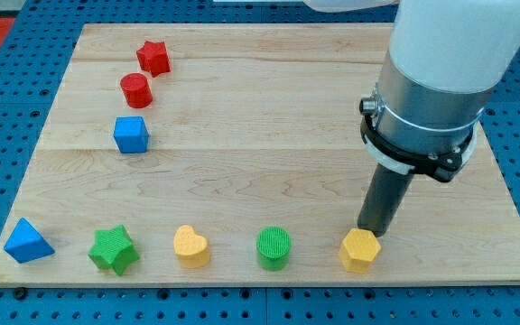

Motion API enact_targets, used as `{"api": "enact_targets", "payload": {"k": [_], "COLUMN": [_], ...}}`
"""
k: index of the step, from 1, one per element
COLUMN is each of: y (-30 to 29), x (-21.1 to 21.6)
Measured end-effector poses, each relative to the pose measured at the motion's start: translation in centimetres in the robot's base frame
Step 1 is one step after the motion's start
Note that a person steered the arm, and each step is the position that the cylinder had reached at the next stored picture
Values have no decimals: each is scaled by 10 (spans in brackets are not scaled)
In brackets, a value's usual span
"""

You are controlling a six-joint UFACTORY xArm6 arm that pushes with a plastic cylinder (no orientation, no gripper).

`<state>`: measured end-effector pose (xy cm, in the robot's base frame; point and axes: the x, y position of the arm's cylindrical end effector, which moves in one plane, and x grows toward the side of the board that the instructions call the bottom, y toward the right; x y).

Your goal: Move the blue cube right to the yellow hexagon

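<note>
The blue cube (pixel 131 134) sits on the wooden board (pixel 269 117) at the view's upper left. The yellow hexagon (pixel 359 250) lies near the view's bottom edge, right of centre. My tip (pixel 369 229) is at the end of the dark rod, just above the yellow hexagon's top edge and touching or almost touching it. The tip is far to the right of the blue cube.
A red star (pixel 154 57) and a red cylinder (pixel 136 90) lie above the blue cube. Along the bottom, from left: a blue triangle (pixel 27 242), a green star (pixel 114 250), a yellow heart (pixel 190 246), a green cylinder (pixel 273 248).
</note>
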<state>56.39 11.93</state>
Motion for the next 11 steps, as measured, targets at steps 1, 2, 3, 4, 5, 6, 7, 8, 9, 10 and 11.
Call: {"api": "enact_targets", "payload": {"k": [1,2,3,4,5,6,7,8,9,10,11], "y": [0,-7,-44,-132,-208,-279,-304,-307,-321,-321,-322], "x": [-2,-27,-46,-44,-42,-42,-72,-112,-113,-114,-130]}}
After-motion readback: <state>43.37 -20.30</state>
